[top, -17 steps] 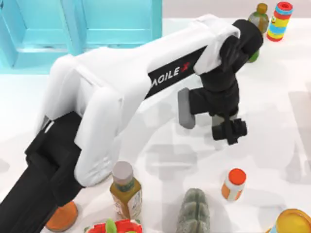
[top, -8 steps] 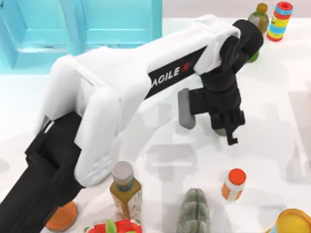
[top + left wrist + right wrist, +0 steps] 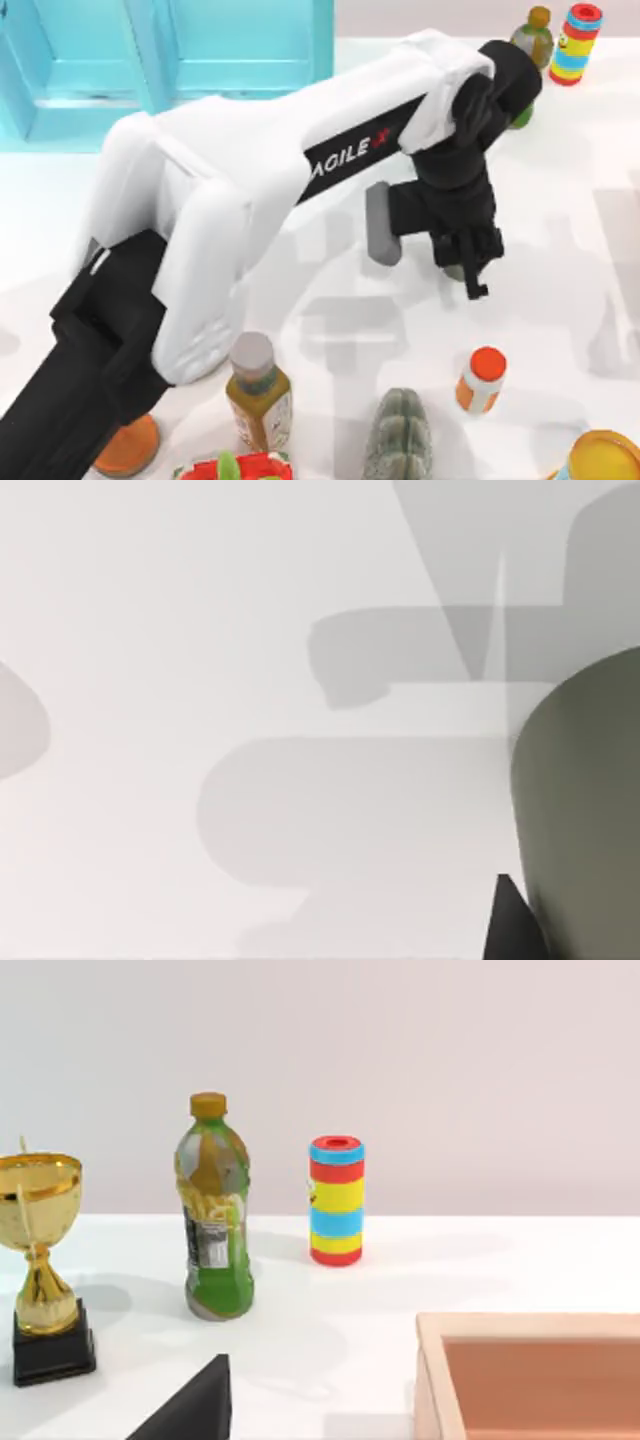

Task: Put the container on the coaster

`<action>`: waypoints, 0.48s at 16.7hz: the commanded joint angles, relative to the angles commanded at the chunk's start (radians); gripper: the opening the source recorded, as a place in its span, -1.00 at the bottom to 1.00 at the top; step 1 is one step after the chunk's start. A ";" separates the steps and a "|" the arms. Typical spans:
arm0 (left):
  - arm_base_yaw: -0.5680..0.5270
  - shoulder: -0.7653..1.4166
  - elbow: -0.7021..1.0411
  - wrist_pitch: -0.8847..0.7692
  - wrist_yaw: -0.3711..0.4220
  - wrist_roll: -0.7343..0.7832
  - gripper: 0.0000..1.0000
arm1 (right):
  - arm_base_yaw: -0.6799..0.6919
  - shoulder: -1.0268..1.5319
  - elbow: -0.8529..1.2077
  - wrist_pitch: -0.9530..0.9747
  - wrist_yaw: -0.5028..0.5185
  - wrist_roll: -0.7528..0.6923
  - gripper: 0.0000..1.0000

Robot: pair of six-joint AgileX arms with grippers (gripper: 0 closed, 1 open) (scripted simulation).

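Observation:
The container (image 3: 585,810), a plain dark grey cup, looms close in the left wrist view, with a dark fingertip (image 3: 506,922) against its side. From above, just a grey sliver of the container (image 3: 454,270) peeks out under my left gripper (image 3: 468,268), which points down at the table right of centre and is shut on it. The coaster is hidden. My right gripper (image 3: 190,1410) is parked, a dark tip of it low in its wrist view.
An orange-capped small bottle (image 3: 483,378), a ribbed grey-green lump (image 3: 398,435) and a tea bottle (image 3: 258,395) stand near the front. A green bottle (image 3: 532,35) and striped can (image 3: 577,42) stand at the back right. A gold trophy (image 3: 40,1260) and wooden box (image 3: 530,1375) are near the right arm.
The left gripper's fingers, spread wide a second ago, have drawn together around the container. The arm itself has hardly moved.

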 joint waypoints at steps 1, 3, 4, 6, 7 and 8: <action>0.002 -0.004 -0.003 -0.002 -0.001 0.014 -1.00 | 0.000 0.000 0.000 0.000 0.000 0.000 1.00; 0.013 -0.020 -0.020 -0.013 -0.006 0.073 -1.00 | 0.000 0.000 0.000 0.000 0.000 0.000 1.00; 0.022 -0.031 -0.032 -0.020 -0.010 0.114 -1.00 | 0.000 0.000 0.000 0.000 0.000 0.000 1.00; 0.045 -0.057 -0.064 -0.037 -0.019 0.221 -1.00 | 0.000 0.000 0.000 0.000 0.000 0.000 1.00; 0.058 -0.072 -0.081 -0.047 -0.024 0.279 -1.00 | 0.000 0.000 0.000 0.000 0.000 0.000 1.00; 0.071 -0.088 -0.100 -0.056 -0.029 0.338 -1.00 | 0.000 0.000 0.000 0.000 0.000 0.000 1.00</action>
